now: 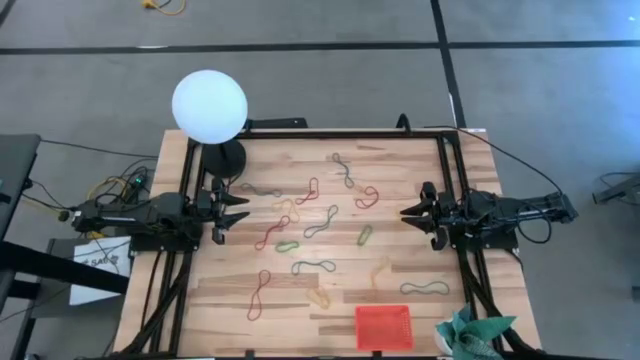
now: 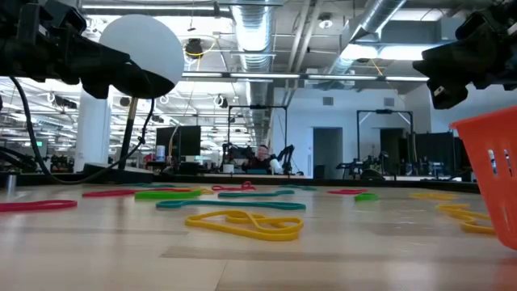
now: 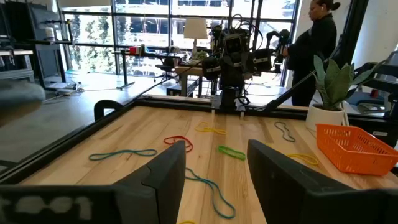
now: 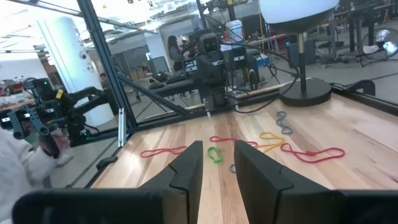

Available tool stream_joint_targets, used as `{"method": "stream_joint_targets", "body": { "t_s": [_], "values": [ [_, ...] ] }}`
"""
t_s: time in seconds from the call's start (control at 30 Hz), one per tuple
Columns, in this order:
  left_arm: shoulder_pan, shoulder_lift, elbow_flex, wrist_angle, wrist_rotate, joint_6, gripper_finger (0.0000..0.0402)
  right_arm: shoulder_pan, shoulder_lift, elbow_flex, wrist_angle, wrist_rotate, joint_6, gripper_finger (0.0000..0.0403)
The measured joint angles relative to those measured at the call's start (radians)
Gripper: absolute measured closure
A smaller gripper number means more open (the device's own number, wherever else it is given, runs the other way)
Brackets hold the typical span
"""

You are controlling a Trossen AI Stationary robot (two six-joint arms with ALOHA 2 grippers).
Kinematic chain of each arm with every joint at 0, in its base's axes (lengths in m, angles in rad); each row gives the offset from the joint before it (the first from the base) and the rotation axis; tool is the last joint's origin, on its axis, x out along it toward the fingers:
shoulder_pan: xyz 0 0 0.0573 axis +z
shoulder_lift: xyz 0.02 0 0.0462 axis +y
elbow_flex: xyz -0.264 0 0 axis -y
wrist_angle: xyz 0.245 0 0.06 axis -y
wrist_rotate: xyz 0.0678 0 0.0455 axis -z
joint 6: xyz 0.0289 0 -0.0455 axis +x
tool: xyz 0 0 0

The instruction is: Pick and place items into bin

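Many thin rubber-band loops lie flat across the wooden table: a red one (image 1: 271, 232), a green one (image 1: 287, 245), a teal one (image 1: 313, 266), a dark one (image 1: 424, 288), and a yellow one (image 2: 245, 224) close to the low camera. The red-orange bin (image 1: 384, 327) stands at the near edge, also seen in the left wrist view (image 3: 354, 148). My left gripper (image 1: 238, 208) hovers open at the table's left side. My right gripper (image 1: 408, 214) hovers open at the right side. Both are above the wood and hold nothing.
A lamp with a white globe (image 1: 209, 103) and a dark base (image 1: 225, 157) stands at the far left corner, close to my left gripper. A potted green plant stands at the near right corner beside the bin. Black frame rails (image 1: 455, 190) run along the table's sides. A person (image 3: 314, 46) stands beyond the table.
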Motion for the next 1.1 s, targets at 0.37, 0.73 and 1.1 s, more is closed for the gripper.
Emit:
{"method": "stream_joint_targets", "body": {
  "t_s": [0.37, 0.73, 1.1],
  "values": [
    [0.0, 0.0, 0.0, 0.01, 0.0, 0.0, 0.0239, 0.0, 0.0, 0.0, 0.0, 0.0, 0.0, 0.0316],
    [0.0, 0.0, 0.0, 0.018, -0.06, -0.08, 0.0239, 0.0, 0.0, 0.0, 0.0, 0.0, 0.0, 0.0316],
    [0.0, 0.007, 0.0, 0.022, -0.162, -0.084, 0.0239, 0.0, 0.0, 0.0, 0.0, 0.0, 0.0, 0.0316]
  ]
}}
